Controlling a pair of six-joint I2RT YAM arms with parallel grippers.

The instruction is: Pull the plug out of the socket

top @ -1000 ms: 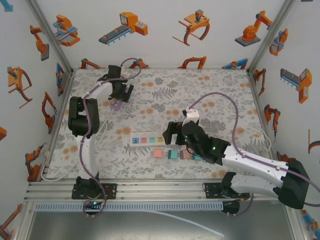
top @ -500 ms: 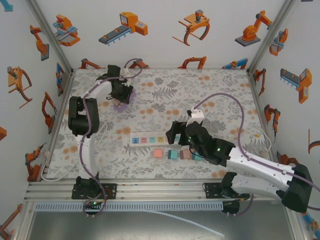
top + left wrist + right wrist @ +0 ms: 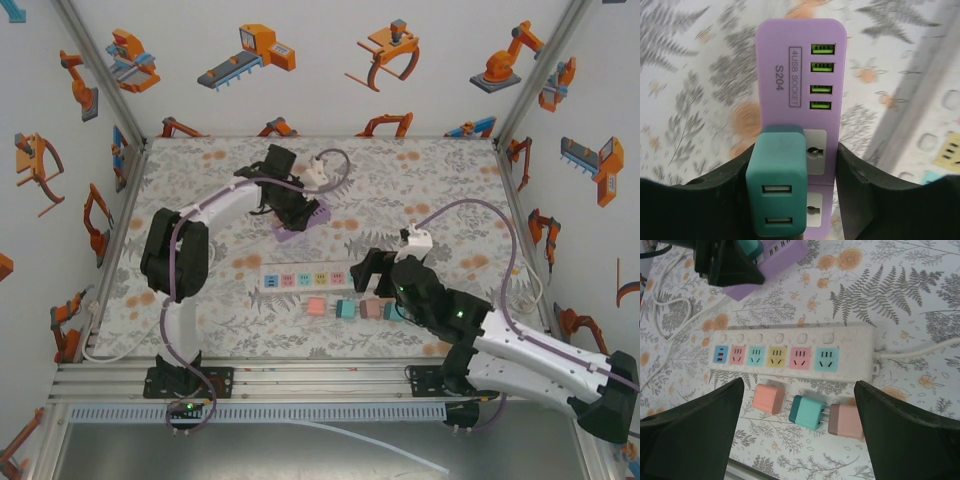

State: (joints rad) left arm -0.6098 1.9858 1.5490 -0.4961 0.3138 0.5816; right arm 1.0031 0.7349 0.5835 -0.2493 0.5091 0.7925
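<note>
Left claw (image 3: 795, 165) clamps the purple socket (image 3: 800, 60); teal plug (image 3: 777, 200) sits plugged in between its fingers.

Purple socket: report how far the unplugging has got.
Done: the left gripper clamps the purple socket by its sides. In hand: the right gripper, open, is above the white power strip. Left: the teal plug sits seated; it must be gripped and pulled out.

From above and behind me, the top camera looked down on the white power strip (image 3: 297, 279). My right wrist's hung close over it. My left's, beyond it, hugged the purple socket (image 3: 801, 65), probably catching the strip's edge.
</note>
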